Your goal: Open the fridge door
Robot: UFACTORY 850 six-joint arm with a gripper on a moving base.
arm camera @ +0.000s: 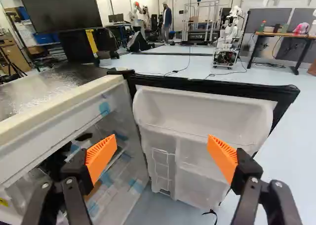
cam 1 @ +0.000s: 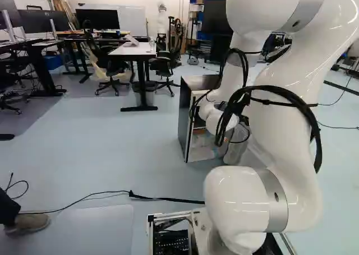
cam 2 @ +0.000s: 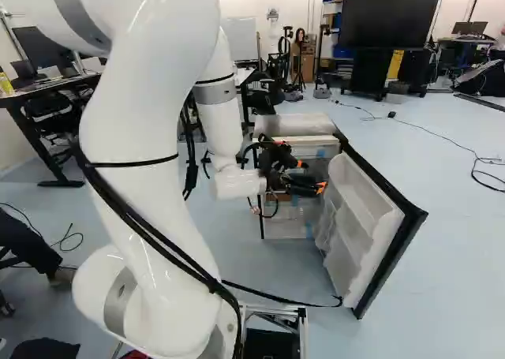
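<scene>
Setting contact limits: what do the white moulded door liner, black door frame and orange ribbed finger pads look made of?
White moulded door liner: likely rigid satin plastic; rounded, translucent-looking bin walls.
Black door frame: smooth, dark; plastic or coated metal, can't tell.
Orange ribbed finger pads: matte, probably rubber or printed plastic; fine ridges.

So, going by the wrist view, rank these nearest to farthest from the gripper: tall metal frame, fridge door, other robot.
1. Fridge door, just ahead of the gripper.
2. Another robot, across the floor beyond the door.
3. Tall metal frame, farther back past that robot.
</scene>
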